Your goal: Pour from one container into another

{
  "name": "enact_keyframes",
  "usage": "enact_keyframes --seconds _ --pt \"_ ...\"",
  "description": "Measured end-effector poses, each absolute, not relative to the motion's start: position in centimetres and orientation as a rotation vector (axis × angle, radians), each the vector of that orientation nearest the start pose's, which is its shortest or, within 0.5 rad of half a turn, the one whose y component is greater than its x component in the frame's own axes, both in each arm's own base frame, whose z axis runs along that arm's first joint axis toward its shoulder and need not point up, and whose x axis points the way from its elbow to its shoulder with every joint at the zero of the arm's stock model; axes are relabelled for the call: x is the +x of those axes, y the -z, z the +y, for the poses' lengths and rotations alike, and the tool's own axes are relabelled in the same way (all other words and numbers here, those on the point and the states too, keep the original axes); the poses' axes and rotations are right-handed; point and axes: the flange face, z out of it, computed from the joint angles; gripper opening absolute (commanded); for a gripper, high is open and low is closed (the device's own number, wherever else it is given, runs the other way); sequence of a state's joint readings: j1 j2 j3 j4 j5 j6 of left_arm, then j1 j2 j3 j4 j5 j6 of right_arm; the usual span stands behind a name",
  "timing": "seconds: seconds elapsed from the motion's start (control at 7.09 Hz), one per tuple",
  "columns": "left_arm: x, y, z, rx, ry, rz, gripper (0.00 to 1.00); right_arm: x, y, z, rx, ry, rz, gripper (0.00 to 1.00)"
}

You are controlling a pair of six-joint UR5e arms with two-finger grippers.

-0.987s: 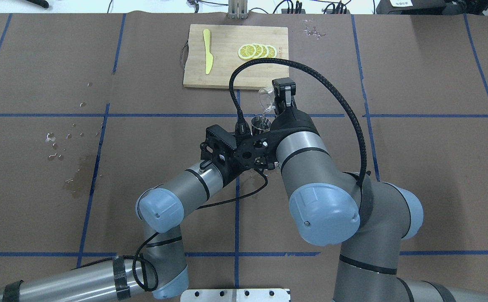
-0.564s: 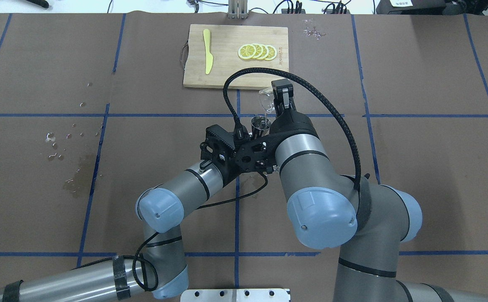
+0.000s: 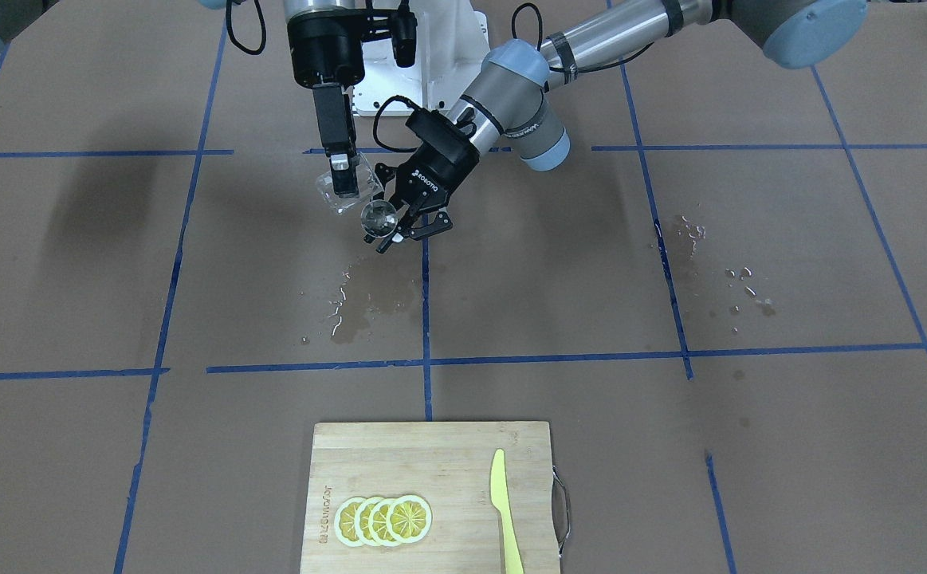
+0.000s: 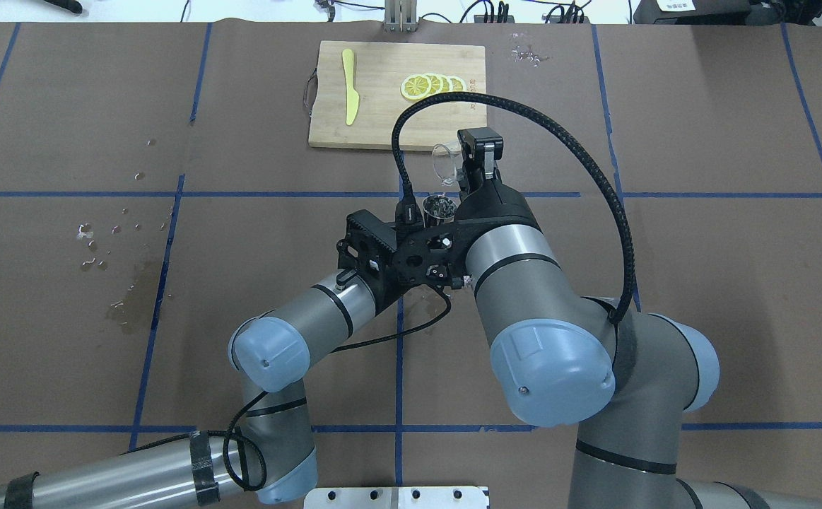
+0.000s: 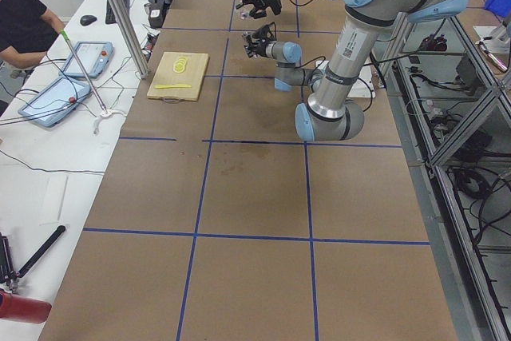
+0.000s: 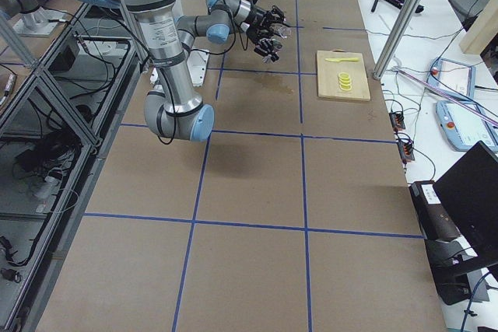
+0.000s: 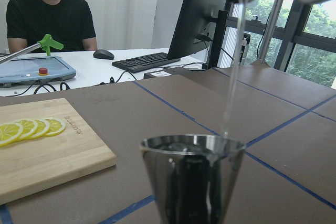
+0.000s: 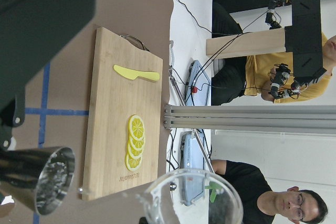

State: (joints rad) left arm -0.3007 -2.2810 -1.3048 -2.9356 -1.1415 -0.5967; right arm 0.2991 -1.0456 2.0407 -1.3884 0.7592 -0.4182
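Note:
The clear glass cup (image 4: 444, 160) hangs tilted above the table with my right gripper (image 4: 463, 167) shut on it; in the front view the cup (image 3: 342, 195) sits just under that gripper's fingers (image 3: 343, 171). My left gripper (image 3: 405, 223) is shut on the steel jigger (image 3: 379, 217), held upright right below and beside the cup. In the left wrist view a thin stream of water (image 7: 232, 77) falls into the jigger (image 7: 191, 182). The right wrist view shows the cup's rim (image 8: 191, 199) with the jigger (image 8: 41, 179) to its left.
A wooden cutting board (image 4: 375, 127) with lemon slices (image 4: 432, 86) and a yellow knife (image 4: 349, 86) lies beyond the grippers. A wet patch (image 3: 367, 307) lies under the grippers, with droplets (image 4: 96, 247) on the robot's left. Operators sit past the far edge.
The right wrist has rolled and its cable swung to the right; the cup's lip has drawn slightly back from the jigger. The left arm and jigger have stayed still.

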Motion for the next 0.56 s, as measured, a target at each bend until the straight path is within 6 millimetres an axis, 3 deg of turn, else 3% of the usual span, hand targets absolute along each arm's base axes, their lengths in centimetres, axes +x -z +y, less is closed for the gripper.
enact_keyframes --seconds 0.56 --pt "60.64 -19.51 -37.22 1.307 -0.068 1.256 0.00 -43.67 -12.86 -35.31 1.384 0.691 -0.030 0.00"
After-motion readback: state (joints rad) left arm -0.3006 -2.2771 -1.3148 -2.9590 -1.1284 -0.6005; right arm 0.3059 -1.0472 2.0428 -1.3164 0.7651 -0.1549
